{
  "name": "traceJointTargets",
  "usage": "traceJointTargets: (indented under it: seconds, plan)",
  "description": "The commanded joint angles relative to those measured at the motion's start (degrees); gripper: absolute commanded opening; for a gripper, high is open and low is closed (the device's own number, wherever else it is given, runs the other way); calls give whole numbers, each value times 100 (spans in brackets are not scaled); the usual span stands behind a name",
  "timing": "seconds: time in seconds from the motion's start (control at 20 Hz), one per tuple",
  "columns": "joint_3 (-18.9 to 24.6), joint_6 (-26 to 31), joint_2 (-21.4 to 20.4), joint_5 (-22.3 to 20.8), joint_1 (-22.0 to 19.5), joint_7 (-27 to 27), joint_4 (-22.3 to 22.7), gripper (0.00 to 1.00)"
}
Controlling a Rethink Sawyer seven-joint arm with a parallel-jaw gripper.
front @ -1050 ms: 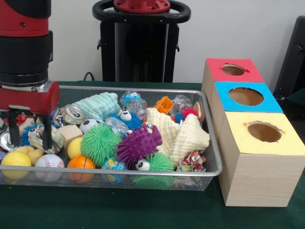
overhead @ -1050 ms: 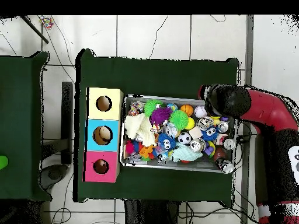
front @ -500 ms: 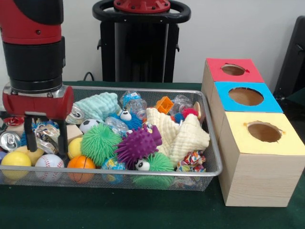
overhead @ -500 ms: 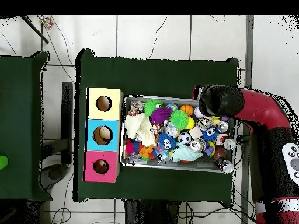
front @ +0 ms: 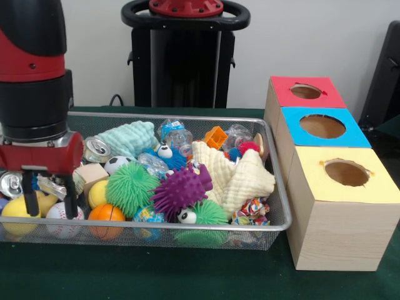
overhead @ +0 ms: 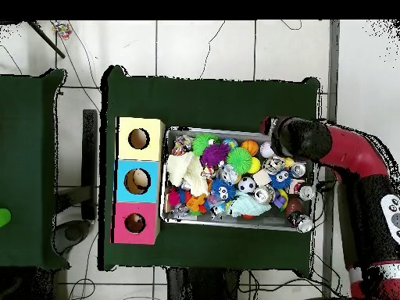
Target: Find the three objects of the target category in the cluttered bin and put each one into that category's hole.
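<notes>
My hand (front: 49,197) hangs with its fingers spread, holding nothing, in front of a crushed can (front: 53,186). A baseball (front: 64,212) and yellow ball (front: 20,209) sit just below. I'd centre on the can, then descend straight, before closing, to avoid nudging either ball.

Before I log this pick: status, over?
Gripper open, fingers in front of a crushed can at the bin's end far from the boxes. Nothing lifted. Baseball and yellow ball crowd it.
</notes>
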Motion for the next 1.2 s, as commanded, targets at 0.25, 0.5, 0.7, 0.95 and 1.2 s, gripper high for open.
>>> traceJointTargets:
  seconds: [0.25, 0.5, 0.7, 0.95, 1.2]
  plan:
    - [372, -455, 637, -876, -659, -1533, -46, 100]
    - [221, -643, 350, -1139, -951, -1247, 276, 100]
    - [167, -828, -241, -1189, -1129, -1020, 1139, 100]
    - [123, -969, -990, -1251, -1115, -603, 2156, 100]
    - [-75, -1260, -1221, -1519, -900, -189, 2507, 100]
